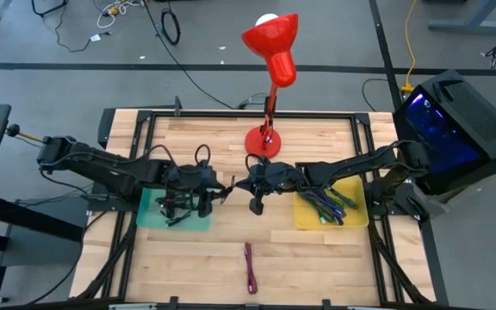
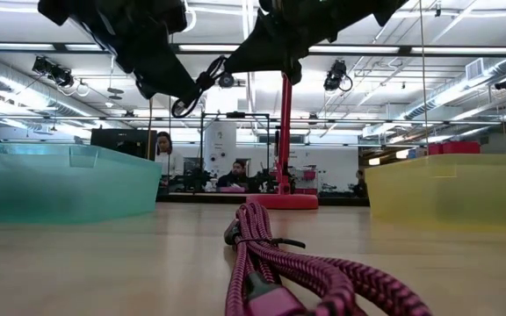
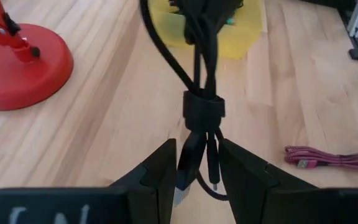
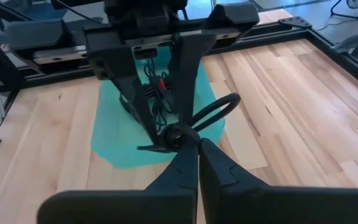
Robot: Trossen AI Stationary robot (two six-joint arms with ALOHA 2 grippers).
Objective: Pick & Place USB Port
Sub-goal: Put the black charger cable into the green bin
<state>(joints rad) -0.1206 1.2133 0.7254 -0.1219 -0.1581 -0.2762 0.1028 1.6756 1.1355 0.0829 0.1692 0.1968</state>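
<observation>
Your right claw (image 4: 197,163) clenches the bundled black USB cable (image 3: 201,93), your left claw part open around it, in mid-air above the counter's (image 1: 317,258) centre, between the teal tray (image 1: 149,215) and yellow tray (image 1: 304,220).

Both arms reach to the table's middle; the left gripper (image 3: 194,168) and the right gripper (image 4: 197,163) meet there, the right one's fingers closed, the left one's part open.

A red desk lamp (image 1: 269,82) stands at the far middle of the wooden surface (image 1: 317,258), its round base (image 1: 263,142) resting on the wood and its shade leaning out past the far edge. Right of the surface sits an open black computer case (image 1: 455,125) lit blue inside. Loose cables (image 1: 114,13) lie on the grey floor beyond. In the low view, people (image 2: 235,174) sit in the room behind.
</observation>
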